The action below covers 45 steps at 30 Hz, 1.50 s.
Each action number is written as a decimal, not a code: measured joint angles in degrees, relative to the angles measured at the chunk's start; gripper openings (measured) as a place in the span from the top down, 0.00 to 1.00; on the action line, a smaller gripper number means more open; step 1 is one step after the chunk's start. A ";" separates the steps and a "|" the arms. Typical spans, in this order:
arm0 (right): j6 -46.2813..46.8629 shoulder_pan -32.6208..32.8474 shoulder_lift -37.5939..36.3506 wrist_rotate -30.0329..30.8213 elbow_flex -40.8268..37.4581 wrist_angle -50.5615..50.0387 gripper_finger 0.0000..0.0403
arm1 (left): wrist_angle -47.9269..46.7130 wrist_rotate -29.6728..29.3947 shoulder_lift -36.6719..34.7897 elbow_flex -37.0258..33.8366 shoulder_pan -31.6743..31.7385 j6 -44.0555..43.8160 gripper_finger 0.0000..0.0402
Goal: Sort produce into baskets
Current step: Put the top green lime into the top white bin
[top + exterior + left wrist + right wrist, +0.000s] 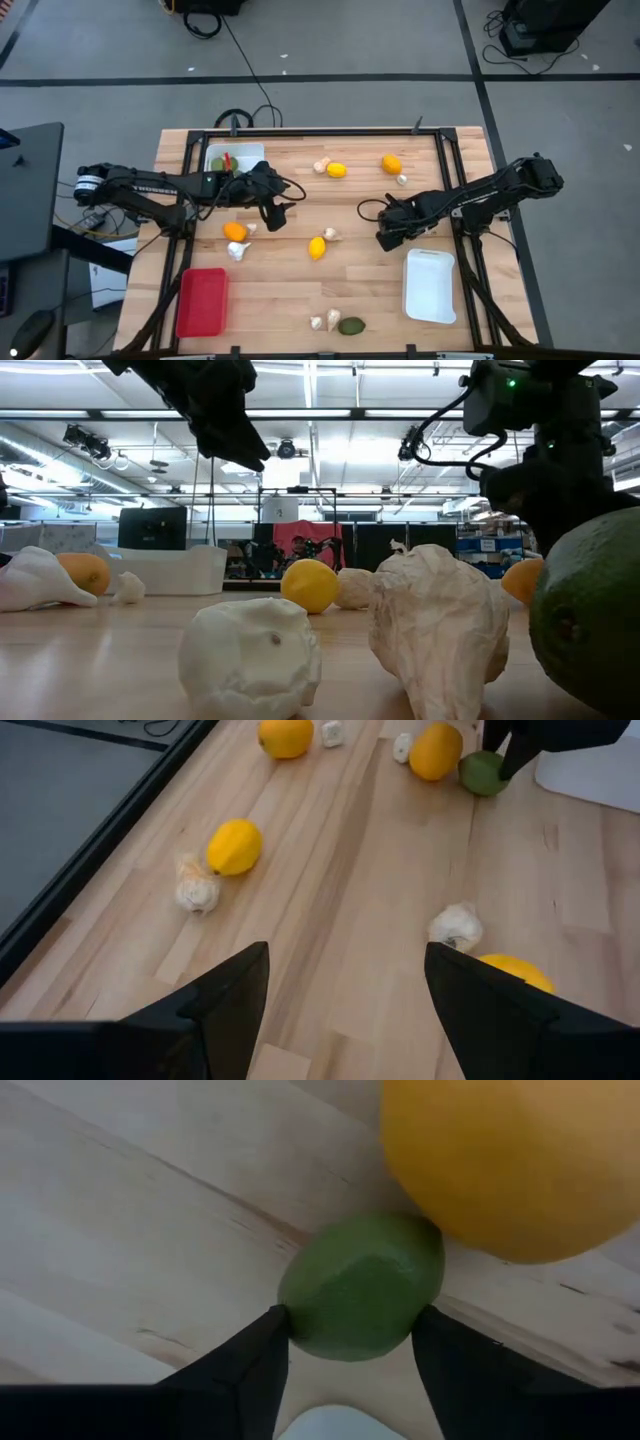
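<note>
As the right arm reaches mid-table: right gripper [350,1330] sits low over the wood, just beside the near white tray [430,300].
Grip: its fingers are pressed to both flanks of a dark green fruit [362,1285], tips only. A shallow hold, by my read.
Fruit's place: down on the table [300,290], touching a yellow-orange fruit [510,1160] on its far side.
Fruit's look: oval, smooth, dull green with a flat facet; hard and slick, I'd judge.
Risk one: it could squirt out from the fingertips on the lift, since the tips catch it below its widest part.
Risk two: the touching neighbour may get nudged and roll away across the boards.
Risk three: a wrong basket, as the far white tray [245,152] already holds green items, while the near one lies bare.
Left gripper [345,970]: fingers wide apart, nothing between them, hovering left of centre.
Red tray [202,300]: front left, bare.
Progress: early, with much produce loose.
</note>
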 joint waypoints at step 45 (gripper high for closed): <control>0.44 1.40 -0.37 -2.21 0.46 1.55 0.48 | -0.52 0.08 -0.01 0.00 -0.08 -1.15 0.32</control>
